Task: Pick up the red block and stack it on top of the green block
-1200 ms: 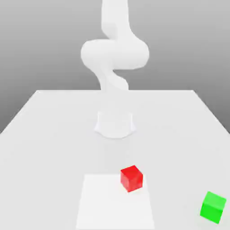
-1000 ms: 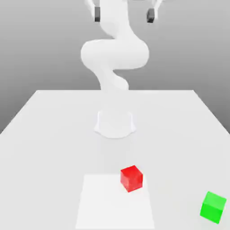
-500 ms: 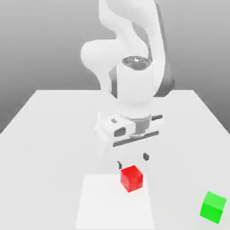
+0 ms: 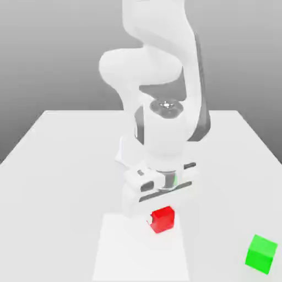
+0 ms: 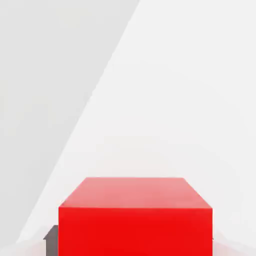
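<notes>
I have the gripper (image 4: 160, 216) low over the red block (image 4: 162, 219) to straddle it; whether its fingers are closed, I cannot tell; green block (image 4: 261, 253) sits well apart.

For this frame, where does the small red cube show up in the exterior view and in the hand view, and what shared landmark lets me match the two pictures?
Exterior view: the small red cube sits low in the picture, just under the white arm's tool, on the pale square patch of the white table.
Hand view: the same cube is close up, in the near foreground.
Shared landmark: the pale square patch's straight edge running beside the cube.
</notes>
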Robot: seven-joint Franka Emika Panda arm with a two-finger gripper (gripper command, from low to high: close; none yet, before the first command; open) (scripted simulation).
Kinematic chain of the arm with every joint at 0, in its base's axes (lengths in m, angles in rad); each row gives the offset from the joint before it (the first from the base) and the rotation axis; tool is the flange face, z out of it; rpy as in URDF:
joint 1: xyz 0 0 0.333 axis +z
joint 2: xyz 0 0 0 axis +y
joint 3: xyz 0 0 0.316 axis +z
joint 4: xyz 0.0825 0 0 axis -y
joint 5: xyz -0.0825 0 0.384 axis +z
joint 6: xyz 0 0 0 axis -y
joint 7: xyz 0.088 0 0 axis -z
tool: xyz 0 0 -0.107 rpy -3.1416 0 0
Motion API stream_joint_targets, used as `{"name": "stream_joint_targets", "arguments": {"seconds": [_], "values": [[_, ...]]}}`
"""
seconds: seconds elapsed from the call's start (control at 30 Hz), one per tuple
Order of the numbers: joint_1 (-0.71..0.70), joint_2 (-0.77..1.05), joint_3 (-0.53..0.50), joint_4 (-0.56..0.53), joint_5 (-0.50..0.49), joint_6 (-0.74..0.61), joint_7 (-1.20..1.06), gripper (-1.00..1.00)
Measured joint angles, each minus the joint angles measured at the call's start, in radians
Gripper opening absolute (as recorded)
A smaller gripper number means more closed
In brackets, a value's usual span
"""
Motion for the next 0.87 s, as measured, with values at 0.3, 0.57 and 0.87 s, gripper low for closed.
{"name": "stream_joint_targets", "arguments": {"seconds": [0.3, 0.57, 0.87], "values": [[0.084, -0.05, 0.058, 0.162, -0.035, -0.213, 0.002, -1.0], [0.199, 0.097, 0.149, 0.451, -0.054, -0.357, -0.023, -1.0], [0.243, 0.273, 0.144, 0.523, -0.104, -0.256, 0.005, 1.0]]}}
